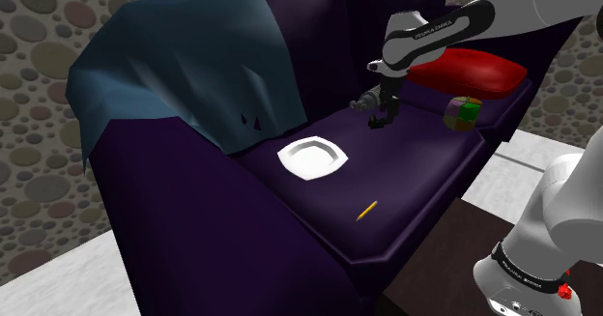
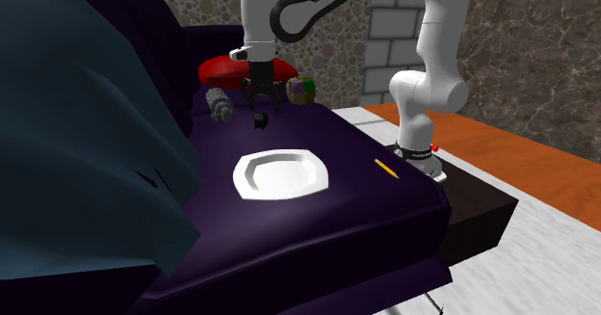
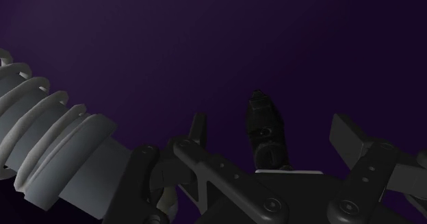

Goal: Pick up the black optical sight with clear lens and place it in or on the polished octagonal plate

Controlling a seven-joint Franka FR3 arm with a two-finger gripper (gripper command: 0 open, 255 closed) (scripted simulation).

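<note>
**Gripper spread open above the sight on the sofa seat**

Gripper [image 1: 382, 114] hangs fingers-down over the far part of a dark purple sofa seat [image 1: 319, 203] in the shoulder view, its jaws parted and holding nothing. A small black shape, the optical sight [image 1: 375, 125], lies on the cushion right below the fingertips. A grey ribbed cylinder [image 1: 364, 101] lies just beside the gripper, on that view's left. The white octagonal plate [image 1: 311, 158] sits nearer on the seat, well apart from the sight, and a yellow pencil [image 1: 366, 210] lies nearer again, close to the seat's front edge. A red cushion [image 1: 469, 72] and a multicoloured cube [image 1: 462, 112] lie off to that view's right, and a blue blanket [image 1: 174, 53] is draped over the sofa back on its left.

From the second exterior view the two fingers stand clearly apart, and the sight [image 2: 260, 120] rests on the seat under them with a gap between it and the fingertips. The plate [image 2: 281, 174] lies nearer the camera, and the ribbed cylinder [image 2: 221, 103] lies on that view's left.

Looking along the hand in the wrist view, the black sight [image 3: 262, 120] stands between the spread fingers [image 3: 199, 128] with neither touching it, and the ribbed cylinder [image 3: 55, 147] lies off to one side.
</note>
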